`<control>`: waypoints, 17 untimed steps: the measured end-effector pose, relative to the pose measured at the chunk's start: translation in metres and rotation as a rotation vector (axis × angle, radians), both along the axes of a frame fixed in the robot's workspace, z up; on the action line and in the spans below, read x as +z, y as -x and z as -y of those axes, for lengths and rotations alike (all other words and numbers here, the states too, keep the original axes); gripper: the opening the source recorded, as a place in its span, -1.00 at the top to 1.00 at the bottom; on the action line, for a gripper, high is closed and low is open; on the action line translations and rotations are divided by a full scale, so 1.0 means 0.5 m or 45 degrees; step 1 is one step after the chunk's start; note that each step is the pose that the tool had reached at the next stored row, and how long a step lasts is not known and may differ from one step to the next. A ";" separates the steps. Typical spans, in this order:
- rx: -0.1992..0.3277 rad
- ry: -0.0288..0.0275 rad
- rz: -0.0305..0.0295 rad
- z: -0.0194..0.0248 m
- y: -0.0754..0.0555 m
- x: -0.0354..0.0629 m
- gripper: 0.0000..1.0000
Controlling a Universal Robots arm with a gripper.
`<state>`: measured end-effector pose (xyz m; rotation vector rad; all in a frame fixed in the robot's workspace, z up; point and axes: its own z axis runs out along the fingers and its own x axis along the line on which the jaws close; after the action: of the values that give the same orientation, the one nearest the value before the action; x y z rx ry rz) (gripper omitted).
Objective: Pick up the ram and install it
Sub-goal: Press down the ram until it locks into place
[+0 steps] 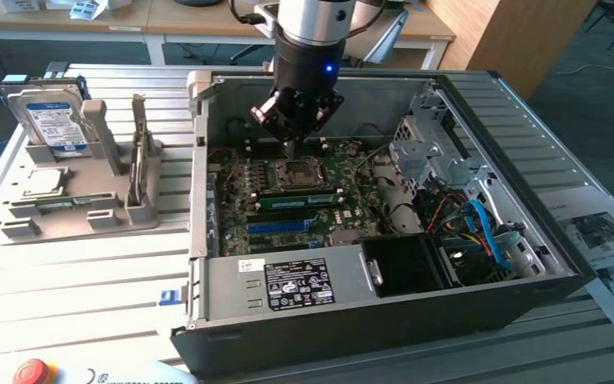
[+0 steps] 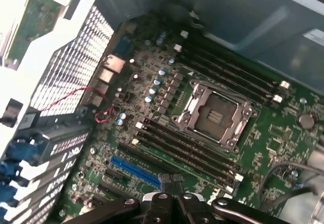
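Though thin, ram [image 1: 301, 199] long and green.

One gripper [image 1: 292, 144], one computer case [image 1: 520, 264], one hard drive [image 1: 51, 120], one motherboard [image 2: 167, 133]

1. An open computer case [image 1: 520, 264] lies on a slatted metal table [image 1: 73, 296].
2. Its green motherboard [image 2: 263, 148] carries an empty processor socket [image 2: 215, 115] and a blue slot [image 2: 134, 171].
3. At the exterior view's left, a hard drive [image 1: 49, 120] stands upright in a grey holder [image 1: 93, 212].
4. A red button [image 1: 32, 372] sits at the table's near edge.
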<state>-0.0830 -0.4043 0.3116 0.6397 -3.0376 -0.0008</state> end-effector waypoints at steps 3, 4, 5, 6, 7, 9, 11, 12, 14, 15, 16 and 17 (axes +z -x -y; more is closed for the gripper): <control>-0.053 0.0000 0.0000 0.0000 0.000 0.000 0.80; -0.070 0.0000 0.0001 0.0000 0.000 0.000 0.80; -0.087 0.0000 0.0003 0.0000 0.000 0.000 0.80; -0.106 0.0000 0.0006 0.0000 0.000 0.000 0.80; -0.124 0.0000 0.0009 0.0000 0.000 0.000 0.80; -0.160 0.0000 0.0014 0.0000 0.000 0.000 0.80; -0.195 0.0000 0.0021 0.0000 0.000 0.000 0.80; -0.214 -0.0001 0.0025 0.0000 0.000 0.000 0.80; -0.249 -0.0001 0.0030 0.0000 0.000 0.000 0.80; -0.266 -0.0001 0.0032 0.0000 0.000 0.000 0.80; -0.283 -0.0001 0.0034 0.0000 0.000 0.000 0.80; -0.301 -0.0001 0.0036 0.0000 0.000 0.000 0.80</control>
<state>-0.0830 -0.4043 0.3116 0.2775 -3.0949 -0.0068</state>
